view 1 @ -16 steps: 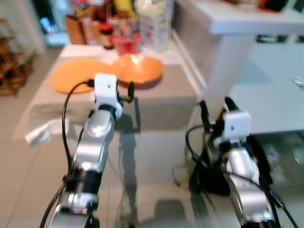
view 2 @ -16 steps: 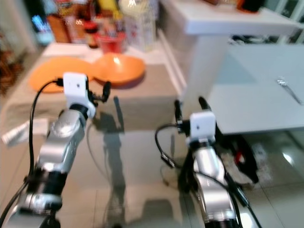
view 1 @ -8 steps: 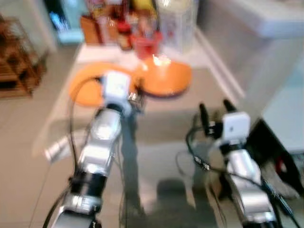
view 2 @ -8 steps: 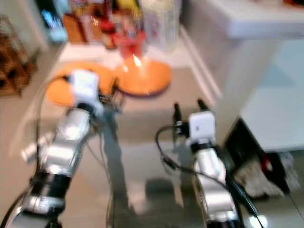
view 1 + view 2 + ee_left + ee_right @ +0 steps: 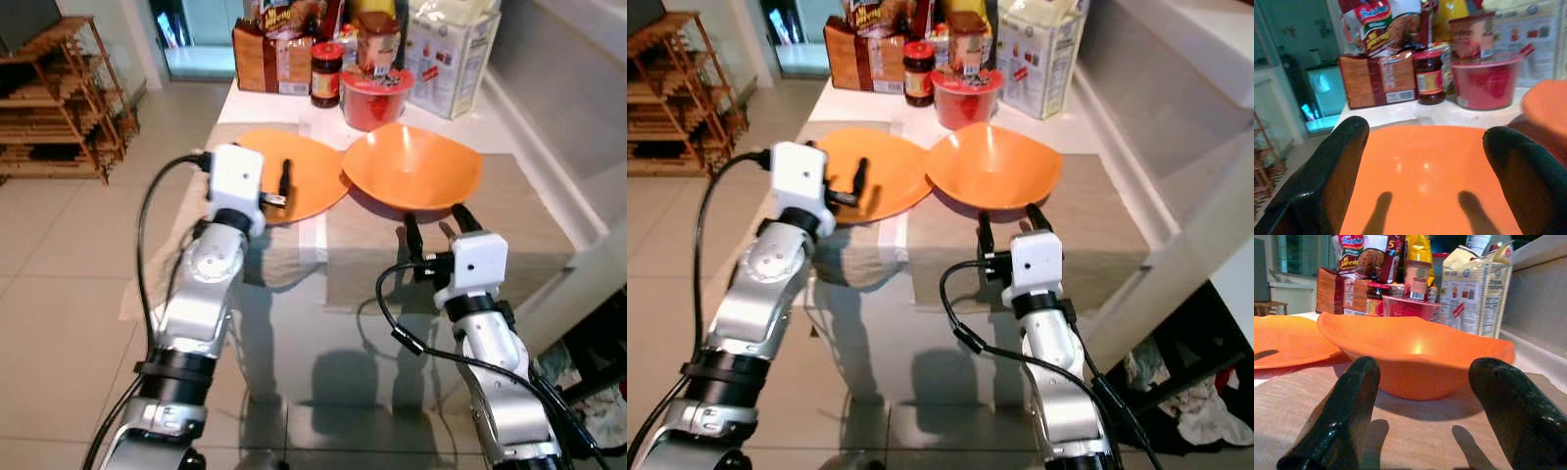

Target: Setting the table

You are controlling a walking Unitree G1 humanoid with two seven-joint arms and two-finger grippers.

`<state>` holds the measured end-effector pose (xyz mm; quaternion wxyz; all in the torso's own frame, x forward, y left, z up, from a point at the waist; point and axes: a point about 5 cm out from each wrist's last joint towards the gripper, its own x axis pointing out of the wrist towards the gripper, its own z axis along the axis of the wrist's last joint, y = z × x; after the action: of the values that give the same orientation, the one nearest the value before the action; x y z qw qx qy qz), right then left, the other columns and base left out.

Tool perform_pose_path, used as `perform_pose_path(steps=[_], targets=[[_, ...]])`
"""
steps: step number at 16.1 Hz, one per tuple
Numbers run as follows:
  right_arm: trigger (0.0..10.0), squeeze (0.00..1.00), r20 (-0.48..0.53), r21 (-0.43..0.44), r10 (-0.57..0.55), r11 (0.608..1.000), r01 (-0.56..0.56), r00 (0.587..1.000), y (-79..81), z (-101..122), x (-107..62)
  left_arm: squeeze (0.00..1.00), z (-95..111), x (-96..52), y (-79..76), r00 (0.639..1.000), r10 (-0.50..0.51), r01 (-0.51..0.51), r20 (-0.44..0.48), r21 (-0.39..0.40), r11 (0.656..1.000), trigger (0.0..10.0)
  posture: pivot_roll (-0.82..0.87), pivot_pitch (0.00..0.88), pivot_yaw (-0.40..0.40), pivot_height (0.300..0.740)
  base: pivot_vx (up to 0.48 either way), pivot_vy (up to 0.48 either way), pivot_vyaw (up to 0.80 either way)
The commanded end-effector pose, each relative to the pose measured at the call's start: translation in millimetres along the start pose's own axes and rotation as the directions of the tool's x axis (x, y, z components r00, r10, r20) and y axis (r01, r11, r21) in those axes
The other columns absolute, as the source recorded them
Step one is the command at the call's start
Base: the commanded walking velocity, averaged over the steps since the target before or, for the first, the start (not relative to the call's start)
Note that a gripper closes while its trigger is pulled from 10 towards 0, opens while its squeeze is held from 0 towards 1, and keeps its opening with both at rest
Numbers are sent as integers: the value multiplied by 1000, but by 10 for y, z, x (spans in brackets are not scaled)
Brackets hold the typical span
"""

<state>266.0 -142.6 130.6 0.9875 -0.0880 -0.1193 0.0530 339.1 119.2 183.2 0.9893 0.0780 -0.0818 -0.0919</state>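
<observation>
An orange plate (image 5: 312, 174) and an orange bowl (image 5: 411, 171) lie side by side on grey placemats (image 5: 509, 230), and the bowl's rim overlaps the plate's edge. My left gripper (image 5: 280, 188) hangs open just above the plate, and the wrist view has the plate (image 5: 1420, 166) between its spread fingers (image 5: 1327, 181). My right gripper (image 5: 437, 227) is open on the near side of the bowl, low over the placemat. The bowl (image 5: 1415, 352) stands a short way beyond its fingers (image 5: 1347, 406). Neither gripper holds anything.
Behind the dishes stand a red tub (image 5: 375, 96), a dark jar (image 5: 325, 74), a brown packet (image 5: 269, 57) and a white carton (image 5: 451, 47). A wooden rack (image 5: 59, 98) is on the floor at far left. A white counter (image 5: 578, 88) rises at right. The white tabletop (image 5: 323, 362) reaches towards me.
The whole view has shifted and sharpened as I closed in on the table. My left gripper now reaches over the plate and the right one sits nearer the bowl. Both stay open.
</observation>
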Motion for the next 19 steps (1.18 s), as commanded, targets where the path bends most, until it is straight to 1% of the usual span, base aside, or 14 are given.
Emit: perform_pose_path(steps=[1,3,4,5,6,8,9,10,11,12,13,14,16,19], targets=[[10000,0,6,-3,-11,1000,11,1000,-9,13,-9,0,42,42,19,1000,-7,7,-6,-15,1000,10000,17,0,32,740,0,0,0],[10000,0,5,-4,-18,1000,18,1000,-6,6,-18,0,22,114,2,994,-56,41,-93,-156,987,10000,11,0,39,740,0,0,0],[10000,0,6,-4,-23,1000,23,1000,-17,9,-23,0,20,161,-11,986,-88,49,-142,-260,964,10000,10,0,40,740,0,0,0],[10000,0,8,-6,-25,1000,25,1000,-22,15,-28,0,29,196,-15,982,-104,53,-161,-295,954,10000,10,0,41,740,0,0,0],[10000,0,11,-6,-28,1000,28,1000,-27,26,-32,0,38,244,-38,974,-136,65,-182,-353,934,10000,9,0,41,740,0,0,0],[10000,0,18,-11,-25,1000,26,1000,-28,56,-49,0,57,342,-146,953,-199,83,-228,-435,897,10000,-1,0,46,740,0,0,0],[10000,0,22,-14,-25,1000,25,999,-39,71,-66,0,88,389,-204,939,-238,90,-249,-490,867,10000,-14,0,50,740,0,0,0],[10000,0,13,-23,-35,999,36,999,-80,56,-100,0,148,446,-242,931,-260,82,-256,-546,834,10000,-20,0,51,740,0,0,0],[10000,0,0,-26,-49,998,49,999,-112,35,-130,0,200,483,-269,928,-274,79,-253,-584,808,10000,-30,0,54,740,0,0,0],[10000,0,-7,-28,-52,998,52,999,-120,26,-153,0,263,515,-316,923,-297,88,-247,-614,785,10000,-37,0,54,740,0,0,0],[10000,0,-10,-30,-51,998,51,999,-117,26,-173,0,322,537,-382,914,-325,107,-241,-629,770,10000,-46,0,52,740,0,0,0],[10000,0,-12,-30,-51,998,50,999,-115,26,-179,0,336,541,-409,911,-334,117,-242,-625,771,10000,-46,0,52,740,0,0,0],[10000,0,-18,-33,-48,998,47,999,-118,26,-197,0,364,541,-485,897,-366,134,-248,-637,759,10000,-51,0,51,740,0,0,0],[10000,0,-23,-32,-47,998,46,999,-105,22,-202,0,312,516,-554,874,-394,154,-285,-606,780,10000,-50,0,57,740,0,0,0]])
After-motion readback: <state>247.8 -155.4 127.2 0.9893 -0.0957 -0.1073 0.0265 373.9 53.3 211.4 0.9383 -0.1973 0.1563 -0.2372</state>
